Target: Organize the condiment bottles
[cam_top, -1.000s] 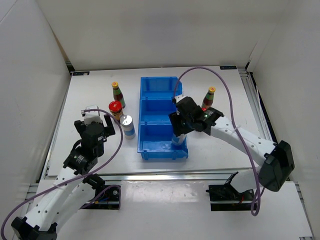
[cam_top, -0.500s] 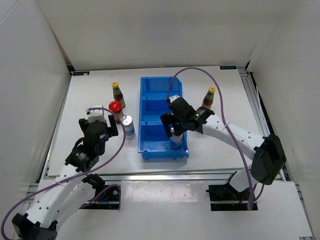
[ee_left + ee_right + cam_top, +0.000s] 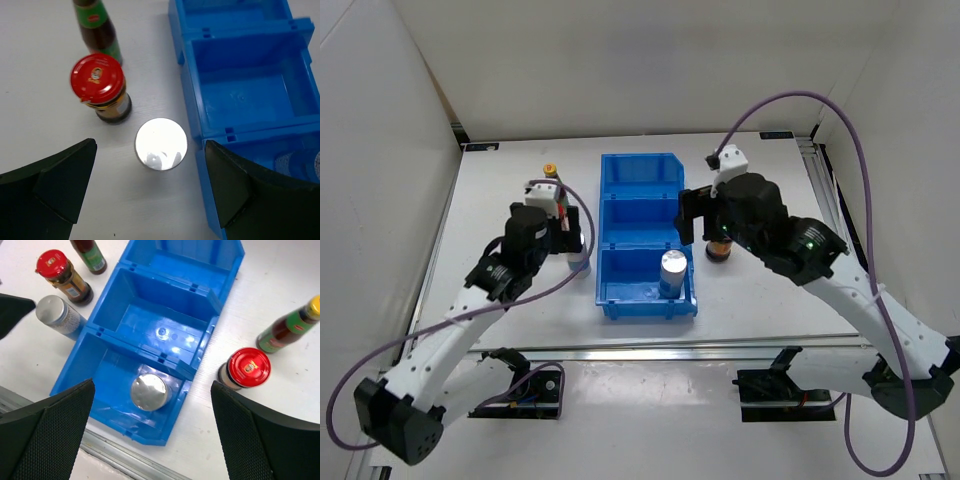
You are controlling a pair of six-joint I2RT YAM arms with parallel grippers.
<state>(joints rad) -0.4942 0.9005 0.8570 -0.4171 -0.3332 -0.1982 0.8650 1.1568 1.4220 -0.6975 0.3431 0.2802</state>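
No words or numbers can be read here. The dark glass jar with a round red lid point(image 3: 98, 82) stands near the blue plastic bin point(image 3: 189, 90). Its lid has a small gold picture with tiny print, but the letters are too small to read. The yellow paper label point(image 3: 116, 105) on its side shows only blurry marks. The slim brown bottle point(image 3: 100, 35) behind it has a green paper label point(image 3: 93, 19), and its print is too small too. A second red-lidded dark jar point(image 3: 245, 369) on the bin's other side has the same kind of gold mark, also too small.
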